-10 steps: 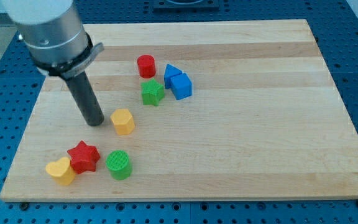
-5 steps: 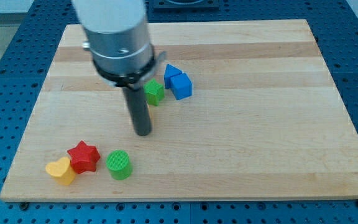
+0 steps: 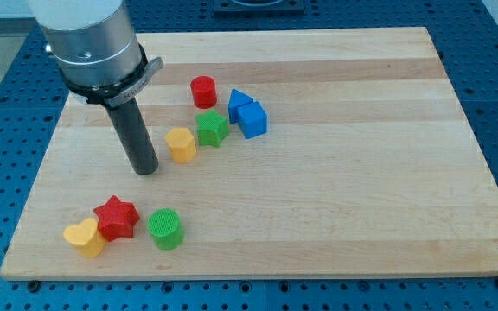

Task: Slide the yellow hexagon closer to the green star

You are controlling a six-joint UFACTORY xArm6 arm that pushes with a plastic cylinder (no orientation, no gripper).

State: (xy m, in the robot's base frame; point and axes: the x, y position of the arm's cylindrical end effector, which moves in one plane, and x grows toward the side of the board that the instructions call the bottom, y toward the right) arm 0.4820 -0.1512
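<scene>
The yellow hexagon (image 3: 181, 144) lies on the wooden board (image 3: 361, 173) just left of the green star (image 3: 212, 129), nearly touching it. My tip (image 3: 146, 170) rests on the board a short way to the lower left of the yellow hexagon, apart from it. The rod rises up and to the left into the grey arm body (image 3: 89, 43).
A red cylinder (image 3: 202, 91) sits above the green star. Two blue blocks (image 3: 247, 113) lie to the star's right. Near the view's bottom left lie a yellow heart (image 3: 85, 237), a red star (image 3: 116, 218) and a green cylinder (image 3: 165, 228).
The yellow hexagon has moved up and right, ending beside the green star. My tip swept right past it, then drew back to the left.
</scene>
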